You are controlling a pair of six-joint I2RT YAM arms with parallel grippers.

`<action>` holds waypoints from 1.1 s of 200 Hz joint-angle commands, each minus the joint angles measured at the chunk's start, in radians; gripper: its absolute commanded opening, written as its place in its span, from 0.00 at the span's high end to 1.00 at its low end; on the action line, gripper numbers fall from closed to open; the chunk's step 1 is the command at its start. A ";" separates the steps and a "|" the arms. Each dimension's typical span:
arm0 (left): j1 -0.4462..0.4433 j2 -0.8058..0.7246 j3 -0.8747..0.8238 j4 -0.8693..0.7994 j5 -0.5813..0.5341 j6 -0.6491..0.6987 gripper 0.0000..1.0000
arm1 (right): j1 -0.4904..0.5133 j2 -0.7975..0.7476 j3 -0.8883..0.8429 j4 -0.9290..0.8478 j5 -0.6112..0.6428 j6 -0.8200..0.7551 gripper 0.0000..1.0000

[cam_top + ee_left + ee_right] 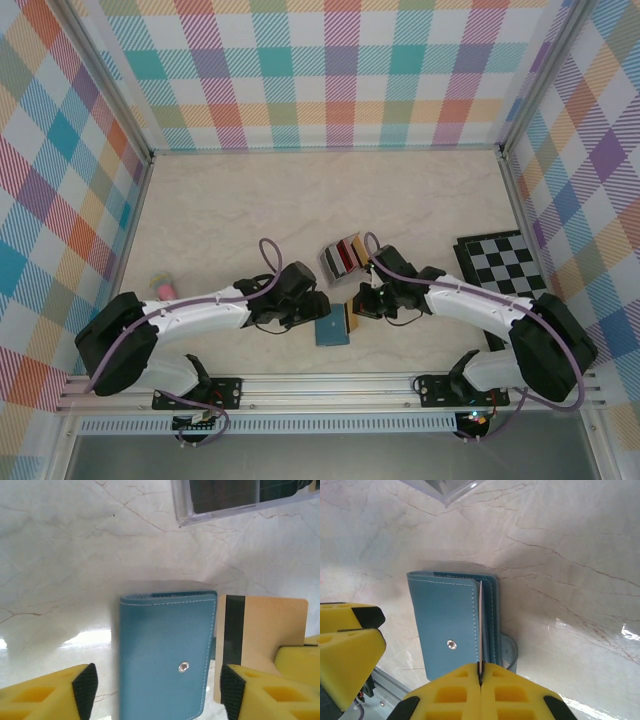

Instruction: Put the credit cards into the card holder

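Right gripper [481,674] is clamped shut on one gold card [265,630], held on edge. From its own wrist view the card reads as a thin line right at the free edge of the holder [447,632] flap, touching or just beside it; can't tell if it's in the gap. Holder lies flat on the table [230,220], folded, snap up, between the two grippers near the front edge. Left gripper [157,694] has jaws open, straddling the holder and gripping nothing: one pad well clear on the side away from the card, the other close in on the card side. Key relation: the card sits on the holder's right side, stripe and long edge parallel to that side, so the insert looks like a sideways push toward the left arm, with the left jaws placed to brace. Right arm owns the card; left arm is nearer the holder body. My read on risk: the flap looks shut, so the card may ride over it rather than under. Counts: one holder, one card in hand, one rack [345,257] behind with more cards (grey, red, black and gold bands visible, exact number unclear), one chequered board [503,262] off right, one pink object [160,288] off left.
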State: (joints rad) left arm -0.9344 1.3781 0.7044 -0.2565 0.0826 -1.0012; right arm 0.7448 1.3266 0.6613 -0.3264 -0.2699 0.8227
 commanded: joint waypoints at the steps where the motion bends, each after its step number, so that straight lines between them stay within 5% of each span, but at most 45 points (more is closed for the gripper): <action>1: -0.001 0.018 -0.019 0.039 0.042 0.006 0.42 | -0.005 0.012 0.010 0.003 0.009 -0.017 0.98; 54: -0.009 0.115 -0.008 0.124 0.100 0.000 0.50 | -0.005 -0.014 -0.019 0.064 -0.027 -0.011 0.98; 167: -0.015 0.180 0.011 0.227 0.096 -0.028 0.41 | -0.044 -0.066 -0.031 0.086 -0.080 -0.056 0.99; 220: -0.014 0.165 0.005 0.292 0.098 -0.037 0.30 | -0.127 -0.071 -0.092 0.196 -0.253 -0.025 0.99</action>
State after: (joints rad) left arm -0.9348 1.5253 0.7021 -0.1074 0.1741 -1.0328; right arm 0.6395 1.2510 0.5926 -0.2081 -0.4145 0.7876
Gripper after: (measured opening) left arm 0.684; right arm 0.045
